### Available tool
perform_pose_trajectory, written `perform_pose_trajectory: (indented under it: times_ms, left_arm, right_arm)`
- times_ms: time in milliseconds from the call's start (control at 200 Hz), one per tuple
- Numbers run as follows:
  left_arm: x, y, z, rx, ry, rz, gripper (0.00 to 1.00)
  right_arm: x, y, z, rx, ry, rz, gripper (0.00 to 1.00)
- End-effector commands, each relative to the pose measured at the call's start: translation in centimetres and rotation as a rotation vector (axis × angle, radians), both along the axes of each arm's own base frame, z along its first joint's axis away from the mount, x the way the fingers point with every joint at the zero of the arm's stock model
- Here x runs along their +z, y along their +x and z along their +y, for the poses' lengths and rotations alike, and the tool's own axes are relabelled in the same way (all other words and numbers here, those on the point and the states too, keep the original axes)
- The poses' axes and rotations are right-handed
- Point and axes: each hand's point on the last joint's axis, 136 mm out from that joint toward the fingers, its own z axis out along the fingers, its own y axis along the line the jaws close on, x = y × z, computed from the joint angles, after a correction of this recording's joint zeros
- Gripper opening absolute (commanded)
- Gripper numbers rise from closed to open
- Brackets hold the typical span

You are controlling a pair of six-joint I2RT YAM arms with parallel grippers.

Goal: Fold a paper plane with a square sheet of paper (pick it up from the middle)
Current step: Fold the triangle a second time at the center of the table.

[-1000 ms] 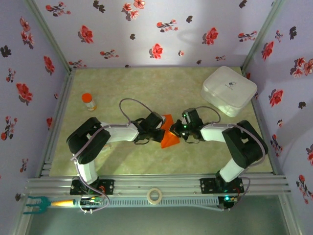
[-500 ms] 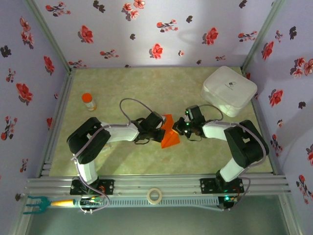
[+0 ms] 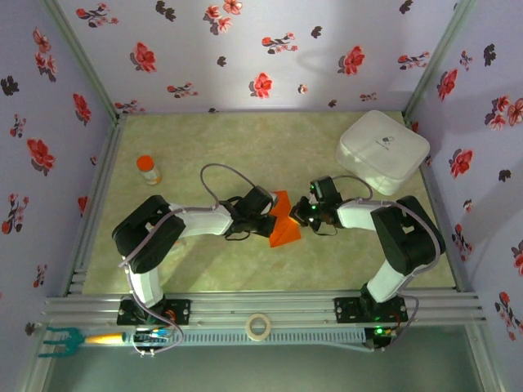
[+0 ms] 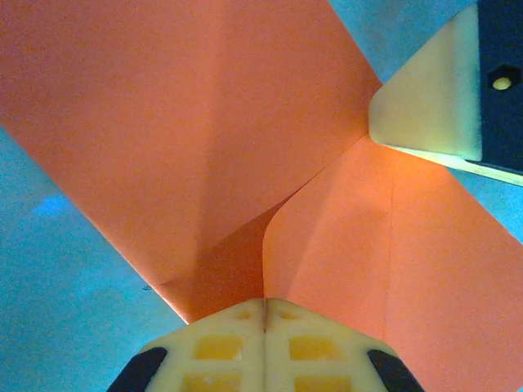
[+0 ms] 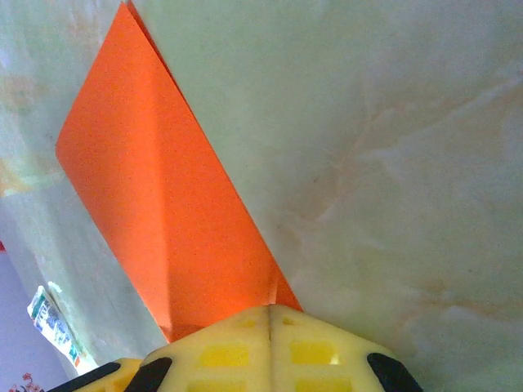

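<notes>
Paper (image 3: 284, 227) sits between both grippers, equally near; left gripper (image 4: 263, 309) and right gripper (image 5: 270, 314) jaws together, seemingly pinching opposite edges.

Both arms have white links set between bulky black joint housings. A thin grey cable (image 3: 217, 173) loops behind the left gripper (image 3: 267, 220), and another arcs behind the right gripper (image 3: 305, 215). Each gripper's fingers (image 4: 219, 349) are pale cream-yellow, moulded with darker yellow square pockets and edged in black. A brass-coloured screw (image 4: 502, 82) is sunk in the black backing.
</notes>
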Motion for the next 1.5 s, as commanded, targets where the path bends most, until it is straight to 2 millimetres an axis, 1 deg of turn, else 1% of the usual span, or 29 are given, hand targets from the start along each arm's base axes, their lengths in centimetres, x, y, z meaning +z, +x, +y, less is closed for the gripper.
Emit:
perform_pose_trajectory:
  times_ms: [0,40,105,150,220,315,410,530,675,750,800,865,925,990,1090,1165,1235,1285,1330,1390,1460,1500]
  left_arm:
    - [-3.3,-1.7,2.3,-0.016,0.120,0.088,0.01]
    - [-3.3,-1.7,2.3,-0.016,0.119,0.089,0.01]
    - [-3.3,-1.7,2.3,-0.013,0.117,0.088,0.01]
    - [-3.3,-1.7,2.3,-0.012,0.116,0.088,0.01]
    - [-3.2,-1.7,2.2,-0.011,0.113,0.086,0.01]
    - [-3.2,-1.7,2.2,-0.013,0.115,0.086,0.01]
    - [-3.3,-1.7,2.2,-0.014,0.115,0.086,0.01]
    - [-3.1,-1.6,2.2,-0.017,0.116,0.085,0.01]
    - [-2.9,-1.5,2.1,-0.018,0.113,0.081,0.02]
    - [-2.3,-1.4,1.9,-0.013,0.105,0.082,0.07]
    - [-1.7,-1.4,1.7,-0.010,0.101,0.085,0.11]
    - [-0.6,-1.1,1.5,0.003,0.088,0.082,0.24]
    - [0.3,-0.9,1.4,0.016,0.074,0.079,0.29]
    - [1.2,-0.7,1.5,0.032,0.068,0.079,0.37]
    - [2.8,-0.6,1.7,0.063,0.047,0.068,0.43]
    - [4.1,-0.5,1.9,0.089,0.021,0.056,0.44]
    - [5.1,-0.6,2.2,0.116,0.001,0.052,0.44]
    - [5.7,-0.6,2.3,0.129,-0.019,0.054,0.40]
    - [6.0,-1.0,1.9,0.126,-0.054,0.069,0.34]
    - [6.4,-1.6,0.8,0.095,-0.116,0.102,0.21]
    - [6.5,-2.3,-0.5,0.049,-0.166,0.150,0.12]
    - [6.4,-2.6,-1.0,0.031,-0.182,0.171,0.08]
  right_arm:
    - [0.2,0.1,-1.0,-0.027,-0.035,0.016,0.03]
    - [1.5,0.4,-0.4,-0.017,0.004,-0.017,0.04]
    - [3.0,0.7,0.2,-0.004,0.040,-0.053,0.04]
    - [3.5,0.5,0.6,0.014,0.053,-0.066,0.04]
    - [3.6,0.0,1.2,0.041,0.067,-0.062,0.04]
    - [3.2,-0.9,2.7,0.084,0.094,-0.047,0.03]
    - [2.2,-1.4,3.3,0.096,0.084,-0.029,0.03]
    - [0.5,-1.7,2.6,0.086,0.038,0.002,0.03]
    - [-2.1,-3.1,1.2,0.077,-0.035,0.061,0.01]
    - [-3.0,-3.6,0.6,0.066,-0.055,0.076,0.00]
    - [-3.1,-3.7,0.6,0.062,-0.053,0.077,0.00]
    - [-3.1,-3.6,0.6,0.055,-0.047,0.072,0.00]
    - [-3.0,-3.6,0.6,0.051,-0.043,0.072,0.00]
    - [-2.9,-3.5,0.6,0.044,-0.040,0.067,0.00]
    - [-2.7,-3.5,0.5,0.027,-0.032,0.062,0.00]
    - [-2.6,-3.4,0.7,0.016,-0.017,0.056,0.00]
    - [-2.4,-3.4,1.0,0.016,-0.004,0.054,0.00]
    - [-2.3,-3.4,1.0,0.010,-0.005,0.052,0.00]
    - [-2.3,-3.5,0.9,0.001,-0.008,0.052,0.00]
    - [-2.1,-3.4,1.0,-0.006,-0.007,0.043,0.00]
    - [-2.1,-3.4,1.0,-0.010,-0.006,0.044,0.00]
    - [-2.1,-3.5,1.0,-0.009,-0.008,0.042,0.00]
